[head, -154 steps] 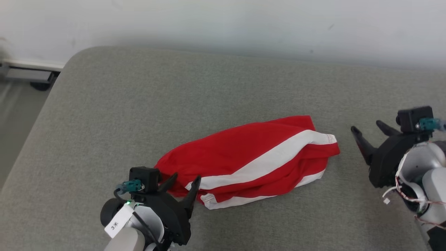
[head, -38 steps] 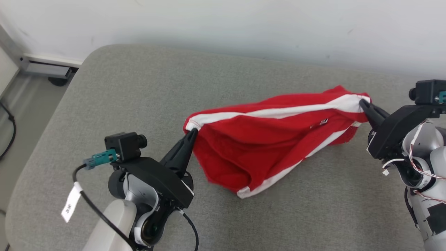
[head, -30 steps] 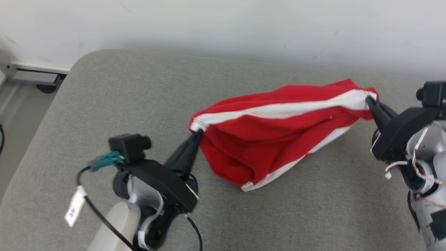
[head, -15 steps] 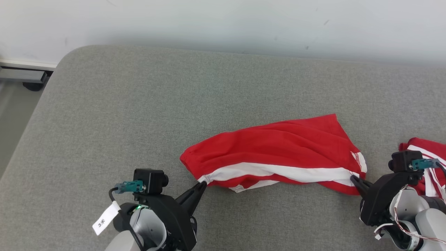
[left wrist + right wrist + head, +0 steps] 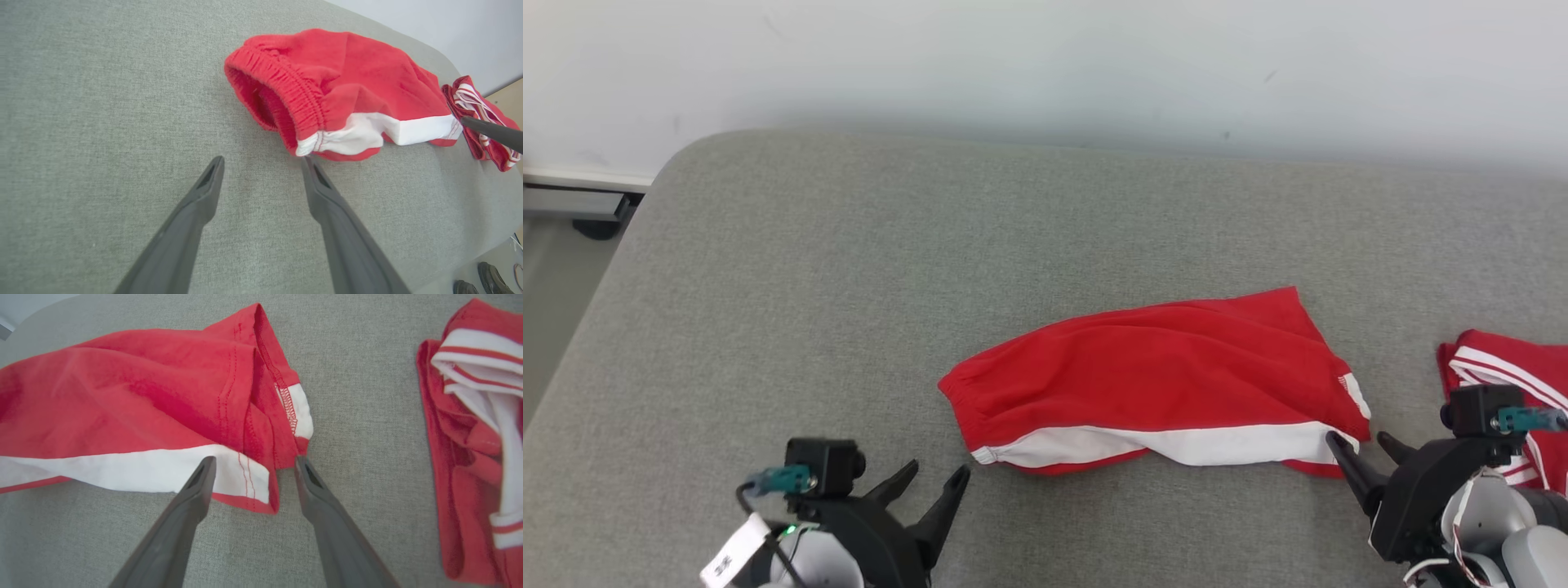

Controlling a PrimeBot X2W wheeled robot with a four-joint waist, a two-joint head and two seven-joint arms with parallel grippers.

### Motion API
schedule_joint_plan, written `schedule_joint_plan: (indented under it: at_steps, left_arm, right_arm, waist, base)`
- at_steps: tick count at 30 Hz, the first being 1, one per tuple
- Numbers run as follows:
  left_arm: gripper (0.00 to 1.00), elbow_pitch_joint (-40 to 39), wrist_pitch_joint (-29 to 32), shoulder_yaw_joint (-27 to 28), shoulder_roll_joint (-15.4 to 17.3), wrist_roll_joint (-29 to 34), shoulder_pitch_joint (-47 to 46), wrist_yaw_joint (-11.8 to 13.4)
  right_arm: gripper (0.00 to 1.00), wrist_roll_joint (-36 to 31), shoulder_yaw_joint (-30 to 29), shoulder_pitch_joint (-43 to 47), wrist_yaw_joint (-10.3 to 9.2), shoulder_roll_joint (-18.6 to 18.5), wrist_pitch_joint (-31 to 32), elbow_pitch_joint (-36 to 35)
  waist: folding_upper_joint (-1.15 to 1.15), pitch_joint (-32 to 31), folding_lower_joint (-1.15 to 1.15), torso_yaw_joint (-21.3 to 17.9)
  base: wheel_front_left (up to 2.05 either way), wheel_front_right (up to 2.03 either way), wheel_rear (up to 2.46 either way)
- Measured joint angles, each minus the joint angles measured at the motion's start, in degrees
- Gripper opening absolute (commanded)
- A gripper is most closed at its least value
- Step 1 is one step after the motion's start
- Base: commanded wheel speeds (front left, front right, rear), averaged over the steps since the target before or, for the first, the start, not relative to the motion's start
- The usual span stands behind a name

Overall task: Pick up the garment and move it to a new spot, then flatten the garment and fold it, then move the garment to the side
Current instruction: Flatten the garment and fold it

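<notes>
Jaws spread on left gripper [image 5: 938, 467] and right gripper [image 5: 1356, 436]; garment [image 5: 1160, 384] lies between, held by neither.

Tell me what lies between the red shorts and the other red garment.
Bare grey cushion, in the right wrist view; one finger of the open right gripper edges into it.

A grey fabric cushion [image 5: 849, 269] spreads below a plain white wall [image 5: 1045, 65] at twelve o'clock, with pale floor [image 5: 547, 327] at nine o'clock
</notes>
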Motion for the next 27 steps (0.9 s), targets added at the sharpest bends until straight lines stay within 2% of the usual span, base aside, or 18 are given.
schedule_joint_plan:
  at_steps: [8, 27]
  left_arm:
    - [1.00, -1.9, -0.4, -0.2, 0.4, 0.0, 1.6, 0.6]
    - [1.00, -1.0, 0.8, -1.4, -2.2, 0.0, -1.1, 0.7]
  right_arm:
    - [1.00, -0.5, -0.5, 2.8, -0.58, -0.1, -0.9, -2.7]
    - [1.00, -0.5, 1.6, 0.9, -1.03, 1.0, -0.3, -2.2]
  waist:
    - [0.00, -0.6, 0.00, -1.1]
    - [0.00, 1.6, 0.00, -1.2]
  base:
    - [0.00, 0.00, 0.00]
    - [0.00, 0.00, 0.00]
